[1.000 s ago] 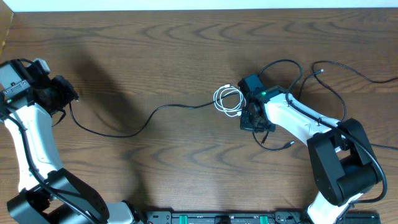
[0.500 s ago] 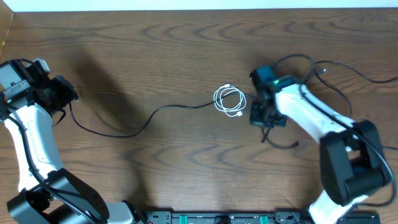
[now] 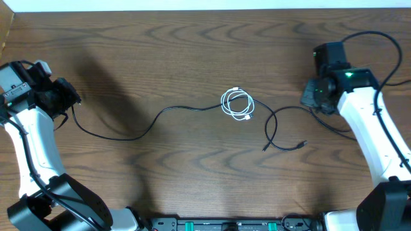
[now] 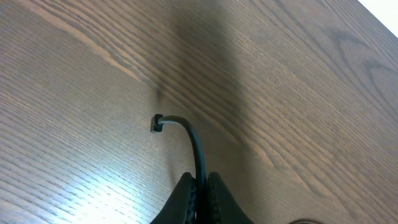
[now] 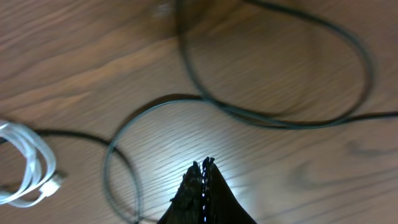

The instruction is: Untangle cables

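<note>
A long black cable (image 3: pixel 148 125) runs across the table from my left gripper (image 3: pixel 68 97) to the small white coiled cable (image 3: pixel 236 104) at the centre. In the left wrist view my left gripper (image 4: pixel 200 182) is shut on this cable (image 4: pixel 194 143), whose plug (image 4: pixel 157 122) sticks out ahead. A second black cable (image 3: pixel 270 128) loops right of the coil, with its plug (image 3: pixel 303 145) on the table. My right gripper (image 3: pixel 313 101) is shut beside its right end. In the right wrist view the jaws (image 5: pixel 204 163) show nothing between the tips. The cable (image 5: pixel 249 118) and white coil (image 5: pixel 25 165) lie ahead.
A thicker black wire (image 3: pixel 379 33) arcs over the right arm. Another thin black line (image 3: pixel 398 82) leaves at the right edge. The arm bases' rail (image 3: pixel 231 224) runs along the front edge. A pale strip (image 3: pixel 192 5) marks the table's far edge.
My right gripper has swung from beside the white coil to the far right. The second black cable still lies beside the coil. The left arm has not moved.
</note>
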Controlling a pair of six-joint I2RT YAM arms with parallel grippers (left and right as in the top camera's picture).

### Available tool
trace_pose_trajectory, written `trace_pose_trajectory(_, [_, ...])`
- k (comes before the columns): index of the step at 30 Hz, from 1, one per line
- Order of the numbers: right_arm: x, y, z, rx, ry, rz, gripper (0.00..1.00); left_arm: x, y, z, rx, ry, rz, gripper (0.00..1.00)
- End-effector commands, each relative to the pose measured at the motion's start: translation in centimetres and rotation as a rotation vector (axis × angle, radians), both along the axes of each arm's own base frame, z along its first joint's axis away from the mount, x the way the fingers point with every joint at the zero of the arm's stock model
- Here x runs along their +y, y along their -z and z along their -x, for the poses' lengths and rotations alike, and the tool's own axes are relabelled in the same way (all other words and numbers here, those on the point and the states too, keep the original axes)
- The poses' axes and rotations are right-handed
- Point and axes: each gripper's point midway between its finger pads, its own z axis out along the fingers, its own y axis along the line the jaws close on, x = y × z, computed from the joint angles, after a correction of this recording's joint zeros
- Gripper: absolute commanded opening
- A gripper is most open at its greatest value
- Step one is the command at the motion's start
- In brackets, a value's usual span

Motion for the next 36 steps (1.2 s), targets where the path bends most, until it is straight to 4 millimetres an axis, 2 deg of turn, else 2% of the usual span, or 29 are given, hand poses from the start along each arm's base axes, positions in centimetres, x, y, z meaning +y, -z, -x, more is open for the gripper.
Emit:
trace_pose_trajectory(1, [-0.2,0.2,-0.4,0.007,-0.056,-0.024,0.01,-0.1,-0.5,-0.2,-0.014,0.012,-0.009,0.08])
trace_pose_trajectory(6, [3.4,0.2,-1.4,-0.033,-0.204,-0.169,0.01,-0.1,-0.5,-0.2,-0.014,0.013,-0.008,0.08])
trace_pose_trajectory(8, [3.8,0.5,-1.6,-0.038,-0.213,-0.171,0.09,-0.1,-0.5,-0.2,-0.014,0.012,-0.009,0.07])
trace_pose_trajectory(10, [4.0,1.4,-1.8,-0.040,-0.214,-0.173,0.24,-0.1,-0.5,-0.2,-0.014,0.013,-0.008,0.07])
trace_pose_trajectory(14, [4.2,3.9,-1.4,-0.002,-0.150,-0.199,0.35,-0.1,-0.5,-0.2,-0.014,0.013,-0.008,0.07])
trace_pose_trajectory(16, [4.8,5.0,-1.2,0.023,-0.153,-0.238,0.34,-0.1,-0.5,-0.2,-0.014,0.013,-0.008,0.07])
trace_pose_trajectory(20, [7.7,6.2,-1.7,0.032,-0.237,-0.361,0.33,-0.1,-0.5,-0.2,-0.014,0.013,-0.008,0.07])
trace_pose_trajectory(26, [11.9,7.8,-1.9,0.039,-0.416,-0.383,0.34,-0.1,-0.5,-0.2,-0.014,0.012,-0.009,0.08])
trace_pose_trajectory(29, [12.4,8.7,-2.0,0.046,-0.432,-0.351,0.34,-0.1,-0.5,-0.2,-0.014,0.012,-0.009,0.08])
trace_pose_trajectory(36, [12.6,11.0,-2.2,0.080,-0.419,-0.347,0.25,-0.1,-0.5,-0.2,-0.013,0.012,-0.009,0.08])
